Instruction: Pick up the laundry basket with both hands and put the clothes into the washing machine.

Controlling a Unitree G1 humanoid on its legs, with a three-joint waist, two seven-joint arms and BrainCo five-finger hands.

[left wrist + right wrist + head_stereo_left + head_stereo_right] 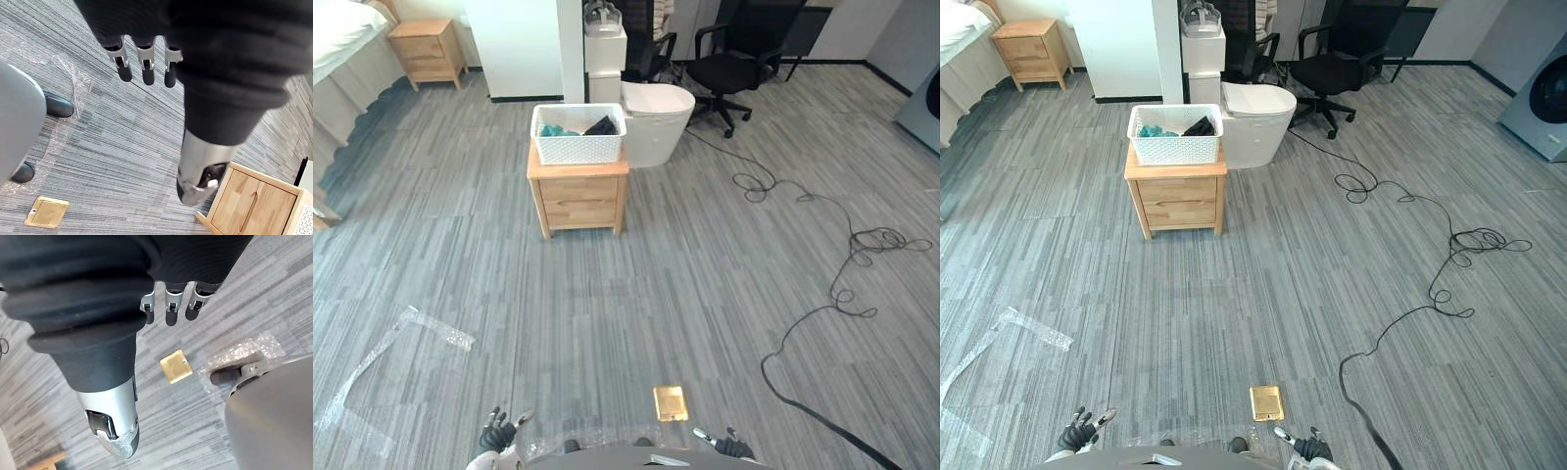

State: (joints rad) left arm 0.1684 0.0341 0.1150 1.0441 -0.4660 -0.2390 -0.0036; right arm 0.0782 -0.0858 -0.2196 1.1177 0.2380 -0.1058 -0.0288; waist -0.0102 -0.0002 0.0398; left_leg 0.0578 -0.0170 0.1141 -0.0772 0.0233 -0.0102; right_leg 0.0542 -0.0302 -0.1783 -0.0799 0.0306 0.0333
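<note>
Laundry basket (578, 134) on nightstand (578, 191) — well apart from left hand (497, 432), right hand (732, 447).

You have no text, number, label or sign to read anywhere here. The white laundry basket (578, 147), the wooden nightstand (578, 199) it stands on and the brass floor plate (670, 402) show no lettering you could make out.

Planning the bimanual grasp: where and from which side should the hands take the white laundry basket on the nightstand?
Likely grip the laundry basket by its rim at the two short ends, approaching from the front: its long side faces the robot, the top is open, and it sits on the nightstand.
</note>
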